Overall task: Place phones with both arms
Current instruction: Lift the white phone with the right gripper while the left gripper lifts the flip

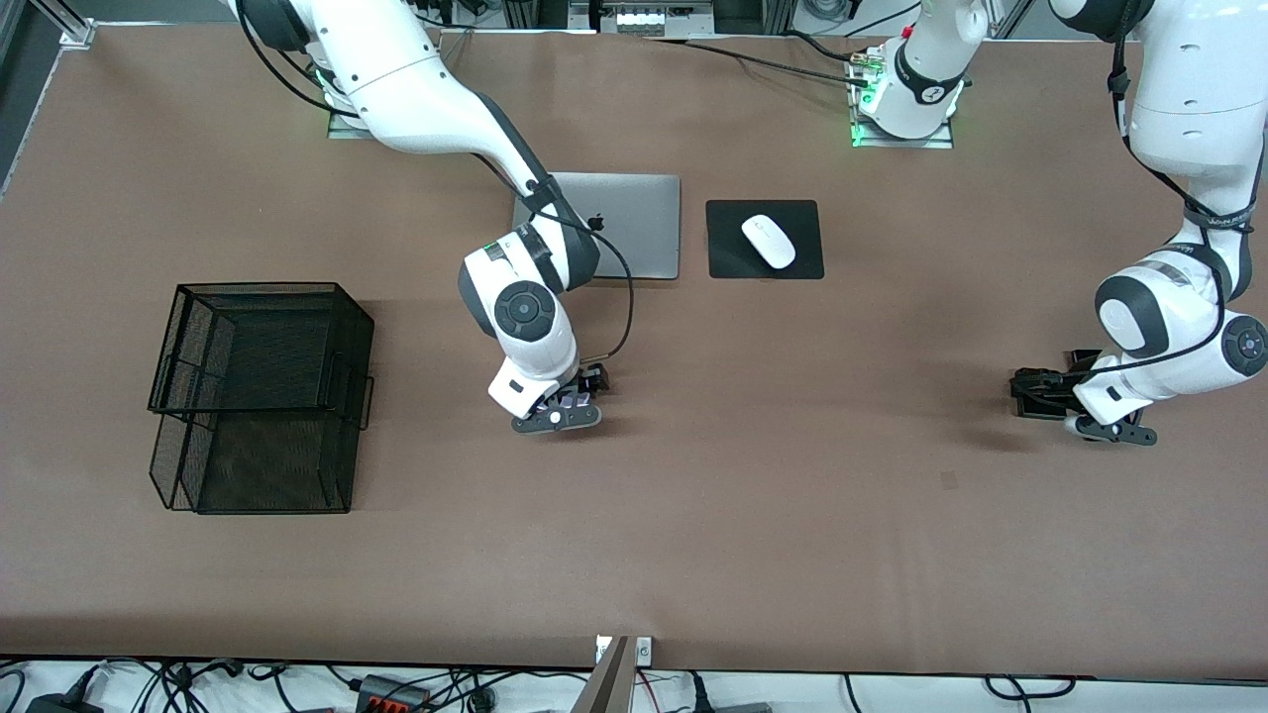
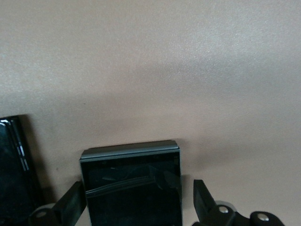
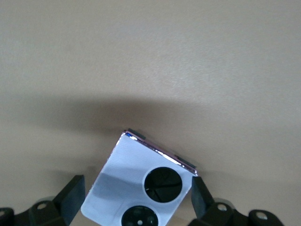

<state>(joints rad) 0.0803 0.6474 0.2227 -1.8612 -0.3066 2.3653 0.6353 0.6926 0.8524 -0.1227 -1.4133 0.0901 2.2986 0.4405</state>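
Jaws on both arms stand apart, nothing clamped: the right gripper point(image 1: 557, 416) is low over the middle of the brown desk point(image 1: 753, 515) with the pale-lilac flip phone point(image 3: 141, 186) lying tilted between its fingers point(image 3: 70, 195), and the left gripper point(image 1: 1109, 428) is down at the left arm's end straddling the small black flip phone point(image 2: 132, 183), with the longer black slab phone point(image 2: 14, 165) just beside it. Level with the grippers sits the black mesh basket point(image 1: 260, 396), and farther up the desk are the silver laptop point(image 1: 634, 223) and the white mouse point(image 1: 769, 241) on its black pad point(image 1: 733, 259).

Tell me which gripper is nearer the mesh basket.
Right. The right gripper is down over the lilac phone at mid-table, closer to the mesh basket; the left gripper is at the left arm's end.
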